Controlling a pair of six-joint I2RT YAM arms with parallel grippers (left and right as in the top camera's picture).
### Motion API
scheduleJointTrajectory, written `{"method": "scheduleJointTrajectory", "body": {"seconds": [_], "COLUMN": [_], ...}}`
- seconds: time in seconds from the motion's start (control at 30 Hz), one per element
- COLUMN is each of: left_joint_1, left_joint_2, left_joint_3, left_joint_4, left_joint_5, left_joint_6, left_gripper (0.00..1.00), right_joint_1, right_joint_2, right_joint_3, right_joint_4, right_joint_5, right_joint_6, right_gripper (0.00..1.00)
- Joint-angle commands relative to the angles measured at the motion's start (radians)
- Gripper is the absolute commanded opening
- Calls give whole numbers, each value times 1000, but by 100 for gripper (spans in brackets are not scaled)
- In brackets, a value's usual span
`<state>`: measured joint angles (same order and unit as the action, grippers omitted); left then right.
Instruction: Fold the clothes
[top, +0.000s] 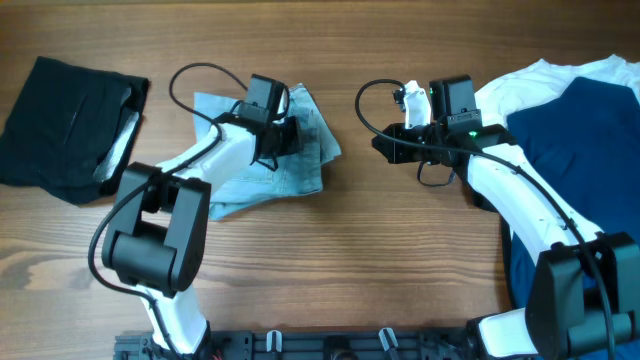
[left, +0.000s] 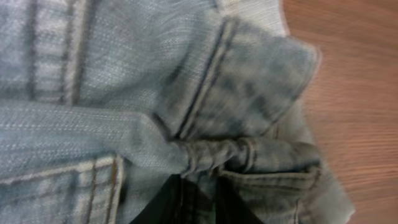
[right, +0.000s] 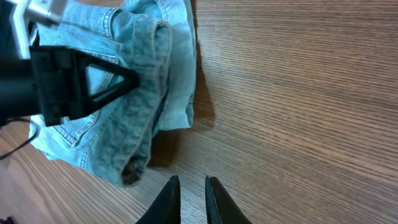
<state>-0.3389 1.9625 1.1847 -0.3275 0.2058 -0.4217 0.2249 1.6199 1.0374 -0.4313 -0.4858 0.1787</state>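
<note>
overhead, the denim shorts (top: 300, 178) are being seen as a rumpled heap on the bench (top: 330, 270), left of centre, with the long axis of the heap running roughly from upper right to lower left. the left end effector (top: 285, 135) is being held directly on the upper part of that heap, so the left arm is being judged by far the nearer. the right end effector (top: 383, 147) is being held out over bare wood, with the shorts lying to its left across a clear gap and not being touched by it.

in the left wrist view a gathered band of denim with a stitched seam is being pinched between the dark fingers (left: 155, 210), so this end effector is being read as closed on a fold of the shorts. in the right wrist view the two fingers (right: 169, 200) are being held only narrowly apart, wood is being seen through the slit, and nothing is being carried.

a black garment (top: 60, 120) is being left at the far left of the bench, while a navy garment (top: 570, 130) and a white garment (top: 530, 80) are being kept at the far right, partly under the right arm. any second grip on the shorts is being judged to need a leftward reach by the right arm.
</note>
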Motion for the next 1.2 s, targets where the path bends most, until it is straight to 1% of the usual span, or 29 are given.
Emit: {"method": "scheduleJointTrajectory", "body": {"seconds": [0.0,0.1,0.13,0.17,0.2,0.27,0.37,0.43,0.47,0.53,0.57,0.6,0.67,0.73,0.8,0.83,0.87,0.9,0.93,0.97,1.03,1.07,1.17], "left_joint_1": [-63,-105,-125,-151,-164,-175,-175,-173,-171,-162,-152,-144,-118,-79,-27,-5,10,26,43,53,56,55,53], "left_joint_2": [78,72,70,65,56,33,-44,-109,-151,-229,-277,-304,-369,-422,-457,-461,-461,-457,-448,-438,-424,-419,-403], "left_joint_3": [-4,-4,-4,-4,-4,-4,0,1,1,1,1,1,1,1,1,1,1,-1,-7,-16,-42,-58,-115], "left_joint_4": [34,28,8,-37,-69,-111,-189,-233,-250,-275,-291,-300,-340,-396,-469,-506,-533,-568,-605,-634,-642,-638,-622], "left_joint_5": [138,216,252,277,277,277,289,283,270,222,188,168,98,55,55,55,55,55,55,55,55,55,46], "left_joint_6": [-13,-12,-12,-12,-12,-9,26,45,48,48,47,46,16,-6,-24,-32,-32,-31,-32,-31,-28,-28,-28], "left_gripper": [15,14,13,11,9,8,8,10,15,33,39,43,46,46,46,45,44,41,36,30,23,20,17], "right_joint_1": [1,1,1,1,1,1,2,3,8,23,37,47,78,109,134,140,143,142,141,137,129,127,127], "right_joint_2": [14,14,14,14,14,14,15,19,23,42,58,69,99,127,160,176,188,205,229,255,291,305,330], "right_joint_3": [2,2,2,2,2,2,2,2,2,2,2,2,1,1,1,1,1,1,1,1,1,1,1], "right_joint_4": [0,1,3,11,21,50,111,134,137,124,104,90,43,-1,-33,-40,-42,-42,-45,-53,-57,-61,-110], "right_joint_5": [40,69,87,115,129,143,145,145,132,70,4,-29,-76,-69,-32,24,82,183,325,448,504,496,435], "right_joint_6": [4,4,4,4,4,4,6,8,6,-17,-74,-105,-163,-212,-230,-209,-170,-89,34,146,197,201,217], "right_gripper": [13,14,14,15,17,18,21,22,22,22,22,22,22,22,21,18,15,8,4,4,4,4,4]}}
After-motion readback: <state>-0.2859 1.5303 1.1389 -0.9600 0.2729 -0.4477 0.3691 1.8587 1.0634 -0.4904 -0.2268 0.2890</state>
